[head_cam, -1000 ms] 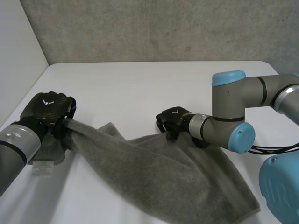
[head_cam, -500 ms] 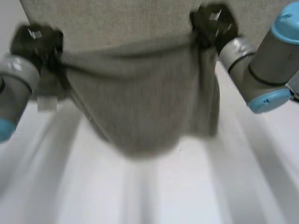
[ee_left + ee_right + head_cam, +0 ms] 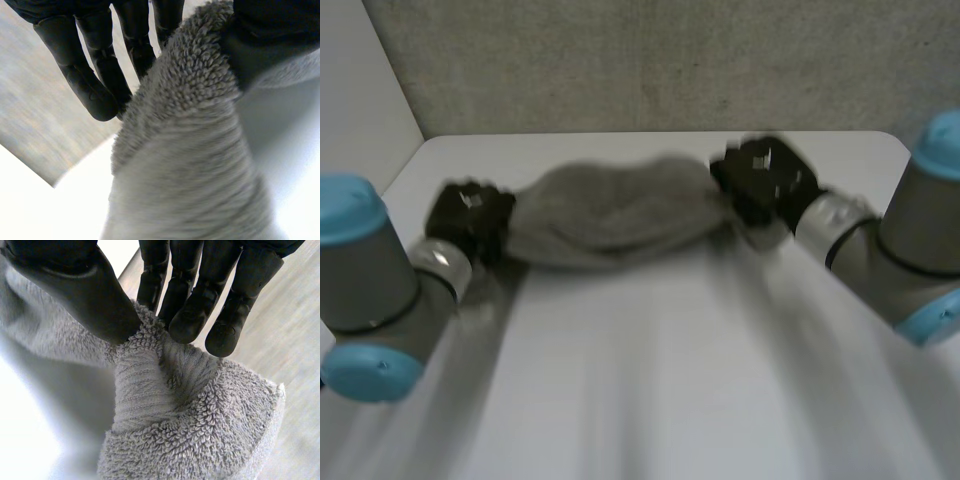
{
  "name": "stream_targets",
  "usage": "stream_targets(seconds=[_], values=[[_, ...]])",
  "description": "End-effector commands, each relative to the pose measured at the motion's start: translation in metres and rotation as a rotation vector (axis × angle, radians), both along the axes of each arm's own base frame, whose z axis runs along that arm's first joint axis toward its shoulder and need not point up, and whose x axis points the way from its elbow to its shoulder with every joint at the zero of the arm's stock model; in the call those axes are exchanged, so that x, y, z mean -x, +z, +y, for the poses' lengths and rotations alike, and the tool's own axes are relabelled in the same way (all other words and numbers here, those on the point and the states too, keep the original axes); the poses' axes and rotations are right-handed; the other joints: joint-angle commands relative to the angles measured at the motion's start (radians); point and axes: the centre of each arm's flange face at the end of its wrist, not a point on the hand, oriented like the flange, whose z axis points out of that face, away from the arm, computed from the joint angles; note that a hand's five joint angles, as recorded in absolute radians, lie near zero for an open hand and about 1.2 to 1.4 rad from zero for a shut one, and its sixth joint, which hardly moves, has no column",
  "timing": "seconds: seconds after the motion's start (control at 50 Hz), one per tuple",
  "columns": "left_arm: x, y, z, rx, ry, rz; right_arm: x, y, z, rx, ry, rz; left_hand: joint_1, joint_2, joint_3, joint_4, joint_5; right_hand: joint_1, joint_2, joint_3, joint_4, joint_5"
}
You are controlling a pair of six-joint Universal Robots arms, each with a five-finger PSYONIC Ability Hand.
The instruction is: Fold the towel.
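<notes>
A grey terry towel (image 3: 610, 212) stretches between my two hands above the far half of the white table (image 3: 650, 380). My left hand (image 3: 468, 215) pinches its left end between thumb and fingers. Its own wrist view shows the towel (image 3: 190, 150) bunched up against the thumb and the fingers (image 3: 85, 75). My right hand (image 3: 765, 180) pinches the right end. In the right wrist view a towel corner (image 3: 170, 410) is squeezed between the thumb (image 3: 85, 295) and the fingertips (image 3: 187, 322).
A grey concrete wall (image 3: 670, 60) rises behind the table's far edge. A white side wall (image 3: 360, 110) stands at the left. Both arms reach forward over the table, the left (image 3: 370, 290) and the right (image 3: 910, 260).
The right hand swung the towel up off the table and away toward the far edge. The cloth, first draped low across the near table, then hanging high, now stretches between the hands.
</notes>
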Motion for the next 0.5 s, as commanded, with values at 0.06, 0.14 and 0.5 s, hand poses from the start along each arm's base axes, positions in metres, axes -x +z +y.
stream_targets(seconds=[0.06,0.14,0.5], values=[[0.003,-0.053,0.031,-0.109,-0.094,-0.249,0.019,-0.078,0.028,-0.207,0.035,0.292,-0.028,-0.111,-0.154,-0.131,-0.242,-0.142,-0.139,-0.189,-0.179,-0.154],[0.008,-0.045,0.041,-0.088,-0.117,-0.246,0.021,-0.077,0.035,-0.236,0.035,0.304,-0.028,-0.111,-0.154,-0.131,-0.242,-0.379,-0.376,-0.426,-0.416,-0.392],[0.005,0.008,0.062,0.031,-0.123,-0.209,0.034,0.003,0.041,-0.132,-0.044,0.145,-0.794,-0.877,-0.919,-0.897,-1.008,-1.046,-1.042,-1.092,-1.083,-1.058]])
